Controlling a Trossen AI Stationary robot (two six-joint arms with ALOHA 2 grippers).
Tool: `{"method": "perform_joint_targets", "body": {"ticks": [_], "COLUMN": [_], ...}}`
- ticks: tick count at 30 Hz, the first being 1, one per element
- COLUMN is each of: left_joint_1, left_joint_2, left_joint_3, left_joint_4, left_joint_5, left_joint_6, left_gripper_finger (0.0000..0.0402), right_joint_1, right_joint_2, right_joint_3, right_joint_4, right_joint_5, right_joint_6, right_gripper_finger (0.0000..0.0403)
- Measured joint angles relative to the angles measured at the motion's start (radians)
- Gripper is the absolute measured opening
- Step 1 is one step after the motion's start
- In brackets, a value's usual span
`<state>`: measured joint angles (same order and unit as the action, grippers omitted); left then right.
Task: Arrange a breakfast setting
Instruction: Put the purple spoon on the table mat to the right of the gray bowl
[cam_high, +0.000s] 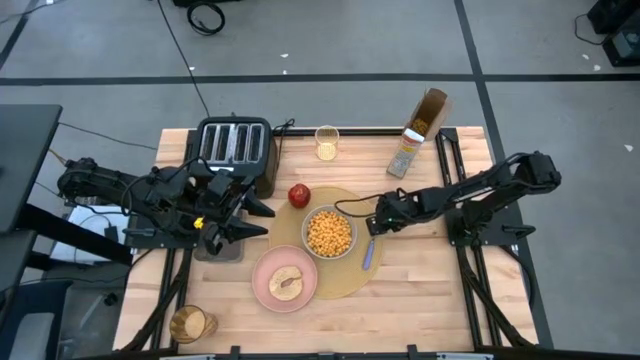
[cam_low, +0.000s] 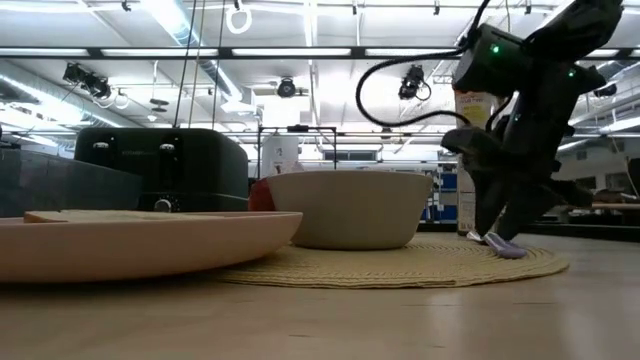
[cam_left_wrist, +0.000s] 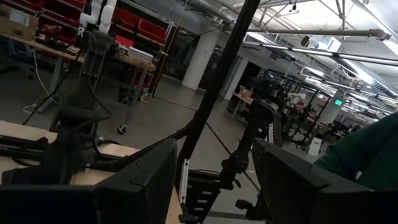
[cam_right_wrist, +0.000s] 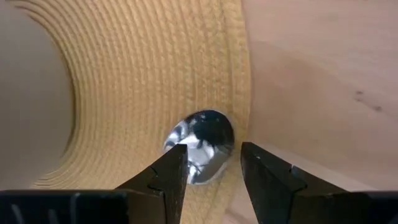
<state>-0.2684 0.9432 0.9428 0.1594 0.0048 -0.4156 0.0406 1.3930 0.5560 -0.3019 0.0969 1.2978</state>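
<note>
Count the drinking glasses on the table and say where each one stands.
2. One glass stands at the far edge, just right of the toaster. The other glass stands at the near left corner, left of the pink plate. None looks hidden.

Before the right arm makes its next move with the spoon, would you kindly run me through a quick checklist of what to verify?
1. Right gripper sits over the spoon: ok, the spoon bowl shows between its fingers.
2. Grip on the spoon is firm: cannot tell; the contact is not clearly shown.
3. Spoon lies at the placemat edge beside the white bowl: ok.
4. Pink plate rests partly on the placemat: ok.
5. Apple is clear of the right arm: ok.
6. Left gripper waits away by the toaster: ok.
</note>
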Motion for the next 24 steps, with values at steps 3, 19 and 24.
{"method": "perform_joint_targets", "body": {"ticks": [3,19,24], "left_joint_1": [0.0,0.0,0.0], "left_joint_2": [0.0,0.0,0.0], "left_joint_3": [0.0,0.0,0.0], "left_joint_4": [0.001,0.001,0.001], "left_joint_5": [0.0,0.0,0.0], "left_joint_6": [-0.001,-0.014,-0.02], "left_gripper_finger": [0.0215,0.0215,0.0215], "right_joint_1": [-0.001,-0.003,-0.005], "right_joint_2": [0.027,0.027,0.024], "right_joint_3": [0.0,0.0,0.004], "right_joint_4": [0.06,0.191,0.188], "right_joint_5": [-0.009,-0.032,-0.034], "right_joint_6": [0.001,-0.016,-0.048], "right_gripper_finger": [0.0158,0.0158,0.0158]}}
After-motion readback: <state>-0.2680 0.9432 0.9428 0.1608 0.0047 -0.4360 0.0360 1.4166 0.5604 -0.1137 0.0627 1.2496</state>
